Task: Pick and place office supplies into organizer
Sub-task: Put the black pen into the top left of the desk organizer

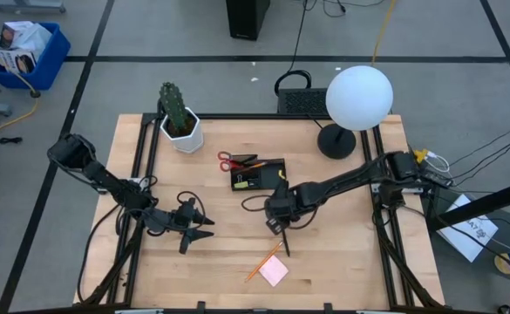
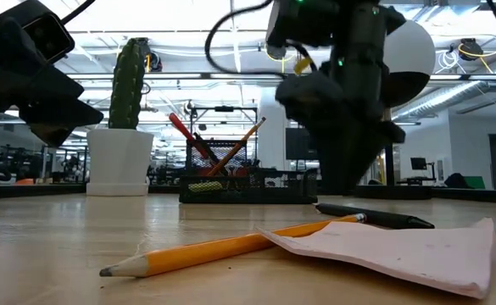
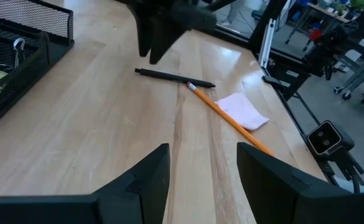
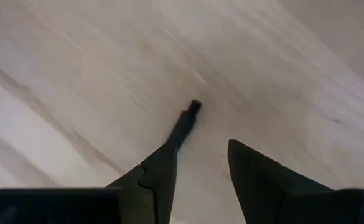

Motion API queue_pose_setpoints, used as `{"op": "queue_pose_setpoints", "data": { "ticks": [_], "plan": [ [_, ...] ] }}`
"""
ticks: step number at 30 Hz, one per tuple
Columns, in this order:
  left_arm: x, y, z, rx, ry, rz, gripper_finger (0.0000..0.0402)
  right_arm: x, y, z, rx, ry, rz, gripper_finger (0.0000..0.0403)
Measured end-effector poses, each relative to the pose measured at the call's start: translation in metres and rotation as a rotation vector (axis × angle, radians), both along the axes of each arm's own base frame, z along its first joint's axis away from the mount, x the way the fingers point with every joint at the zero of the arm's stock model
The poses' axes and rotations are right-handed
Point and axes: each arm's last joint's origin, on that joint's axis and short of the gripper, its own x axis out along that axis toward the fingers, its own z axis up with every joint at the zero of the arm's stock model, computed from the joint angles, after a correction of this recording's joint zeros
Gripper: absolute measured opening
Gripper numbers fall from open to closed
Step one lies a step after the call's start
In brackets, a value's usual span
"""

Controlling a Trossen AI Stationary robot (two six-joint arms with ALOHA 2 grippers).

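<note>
While the right hand (image 1: 280,228) hangs open above it, a slim black pen (image 3: 174,77) lies flat on the table (image 1: 342,262).

Bright, even overhead light fills the scene; ceiling strip lights show in the low view. The pale wooden tabletop (image 3: 107,124) carries a soft sheen and only faint shadows. In the low view the near orange pencil (image 2: 222,247) looks soft, the dark arms blurred.

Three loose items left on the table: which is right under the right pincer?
The black pen: the right pincer hovers open over it. The orange pencil and pink sticky-note pad lie farther away.
</note>
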Motion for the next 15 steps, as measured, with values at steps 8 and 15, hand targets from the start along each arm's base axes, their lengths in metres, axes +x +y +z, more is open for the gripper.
{"op": "queue_pose_setpoints", "data": {
  "ticks": [8,15],
  "plan": [
    [0.0,0.0,0.0,0.002,0.001,-0.001,0.0189,0.008,0.007,-0.017,-0.001,-0.008,0.02,0.0134],
    [0.0,0.0,0.0,-0.002,0.002,-0.004,0.0189,0.011,0.008,-0.025,0.0,-0.004,0.017,0.0134]
  ]
}}
